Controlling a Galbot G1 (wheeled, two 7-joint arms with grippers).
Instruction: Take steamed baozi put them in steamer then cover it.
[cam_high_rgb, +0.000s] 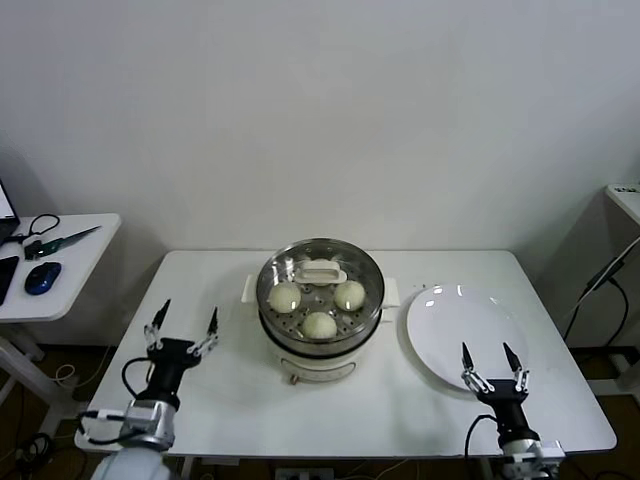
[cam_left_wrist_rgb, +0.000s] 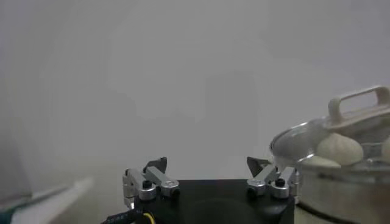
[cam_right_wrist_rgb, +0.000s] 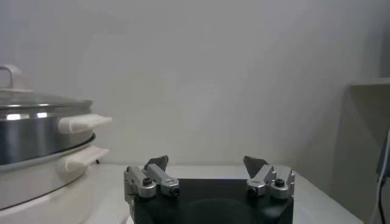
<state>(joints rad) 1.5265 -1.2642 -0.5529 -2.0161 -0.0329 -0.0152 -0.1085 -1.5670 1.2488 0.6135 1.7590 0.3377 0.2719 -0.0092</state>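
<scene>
The steamer (cam_high_rgb: 268, 303) stands mid-table on its cream base, and the glass cover (cam_high_rgb: 320, 271) sits on top of it. Through the glass I see three steamed baozi (cam_high_rgb: 285, 296), (cam_high_rgb: 349, 294), (cam_high_rgb: 319, 324) on the tray. My left gripper (cam_high_rgb: 189, 310) hovers open and empty to the left of the steamer. From the left wrist view, that gripper (cam_left_wrist_rgb: 207, 163) has the cover (cam_left_wrist_rgb: 359, 103) and the three baozi (cam_left_wrist_rgb: 338, 148) off to one side. My right gripper (cam_high_rgb: 485, 350) is open and empty at the near edge of the white plate (cam_high_rgb: 450, 330). In its own view (cam_right_wrist_rgb: 206, 161) the steamer (cam_right_wrist_rgb: 30, 131) stands beside it.
The white plate is bare, to the right of the steamer. A side table (cam_high_rgb: 85, 290) at the far left carries a mouse (cam_high_rgb: 42, 277) and scissors (cam_high_rgb: 55, 240). Cables (cam_high_rgb: 600, 290) hang past the table's right edge.
</scene>
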